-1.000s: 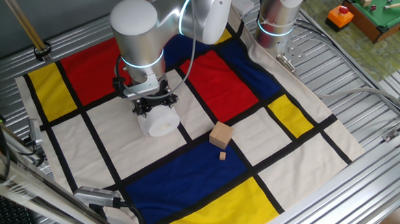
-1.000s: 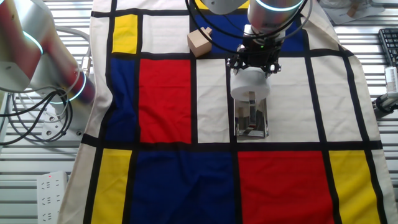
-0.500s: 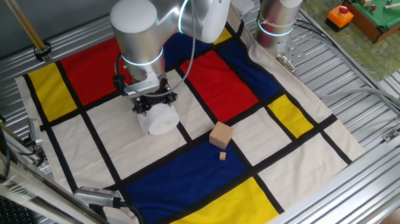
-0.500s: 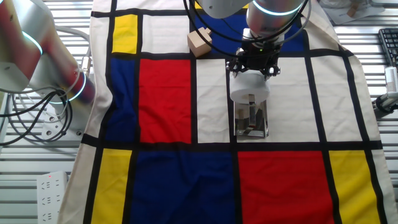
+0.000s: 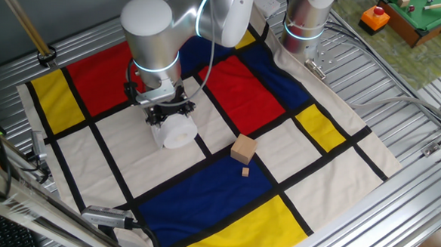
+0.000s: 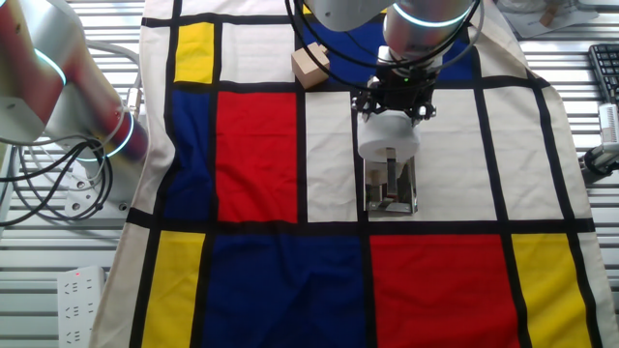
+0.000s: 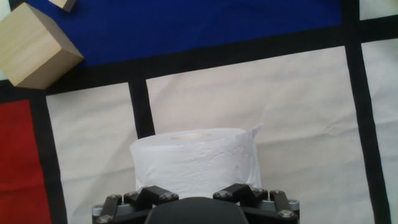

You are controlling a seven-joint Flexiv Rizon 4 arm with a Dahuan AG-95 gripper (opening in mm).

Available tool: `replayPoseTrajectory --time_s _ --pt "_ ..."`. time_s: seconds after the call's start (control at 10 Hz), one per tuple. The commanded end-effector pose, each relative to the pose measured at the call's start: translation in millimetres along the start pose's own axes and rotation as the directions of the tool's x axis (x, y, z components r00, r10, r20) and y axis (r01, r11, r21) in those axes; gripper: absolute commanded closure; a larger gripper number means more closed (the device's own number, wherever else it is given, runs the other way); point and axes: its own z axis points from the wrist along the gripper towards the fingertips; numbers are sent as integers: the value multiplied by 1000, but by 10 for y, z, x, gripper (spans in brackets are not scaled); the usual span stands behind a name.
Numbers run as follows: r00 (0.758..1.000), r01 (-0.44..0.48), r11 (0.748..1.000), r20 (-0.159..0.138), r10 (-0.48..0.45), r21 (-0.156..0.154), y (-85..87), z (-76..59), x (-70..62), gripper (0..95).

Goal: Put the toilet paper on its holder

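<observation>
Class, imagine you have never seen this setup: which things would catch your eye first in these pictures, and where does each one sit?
First, the bright cloth of red, blue, yellow and white blocks covering the table. Next, the big silver arm, its gripper right above the white toilet paper, which sits over the shiny holder on a white block. Last, a tan wooden cube lies apart, at a blue block's edge.

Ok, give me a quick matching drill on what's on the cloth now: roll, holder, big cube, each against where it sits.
Things:
1. toilet paper
2. holder
3. wooden cube

Places:
A. on the white panel, base plate showing under the roll
B. where white meets blue, apart from the gripper
C. directly under the gripper

Pairs: 1-C, 2-A, 3-B
</observation>
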Motion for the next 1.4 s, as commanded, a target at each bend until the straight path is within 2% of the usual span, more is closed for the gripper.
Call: replayPoseTrajectory --time_s 0.1,0.6,1.4 --pt "1000 -3 1000 2 3 -3 5 -18 -2 950" --pt "1000 0 1000 -12 0 1 3 -22 -1 950" --pt "1000 5 1000 -13 -5 4 -5 19 29 950"
